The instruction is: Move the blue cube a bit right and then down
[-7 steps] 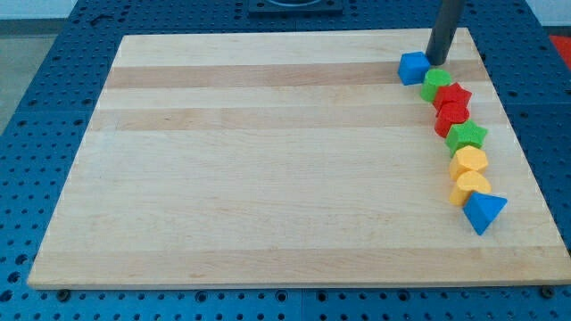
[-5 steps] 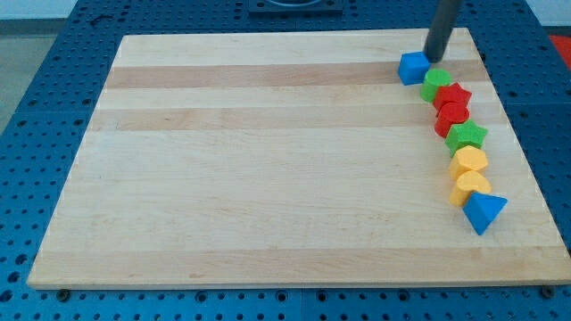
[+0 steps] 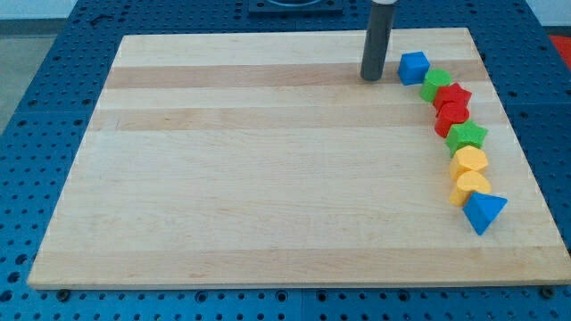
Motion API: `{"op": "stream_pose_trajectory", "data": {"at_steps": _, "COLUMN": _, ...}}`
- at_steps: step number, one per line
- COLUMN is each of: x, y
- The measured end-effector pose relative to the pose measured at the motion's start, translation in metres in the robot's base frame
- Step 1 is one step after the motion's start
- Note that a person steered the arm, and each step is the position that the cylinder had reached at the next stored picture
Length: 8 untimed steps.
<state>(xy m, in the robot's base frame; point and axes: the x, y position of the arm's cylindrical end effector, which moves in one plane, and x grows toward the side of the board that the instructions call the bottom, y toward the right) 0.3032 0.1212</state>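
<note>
The blue cube (image 3: 412, 68) is small and matte. It sits near the counter's (image 3: 268, 169) top right, heading a curved row of blocks and apparently touching a green block (image 3: 436, 84). My tip (image 3: 371, 78) rests just left of the cube, apart from it. There is no claw. The wooden counter lies on blue pegboard (image 3: 53, 107).
</note>
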Motion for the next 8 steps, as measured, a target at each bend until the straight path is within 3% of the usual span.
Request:
{"op": "stream_pose_trajectory", "data": {"at_steps": 4, "x": 0.0, "y": 0.046}}
{"op": "stream_pose_trajectory", "data": {"at_steps": 6, "x": -0.011, "y": -0.029}}
{"op": "stream_pose_trajectory", "data": {"at_steps": 8, "x": -0.036, "y": -0.017}}
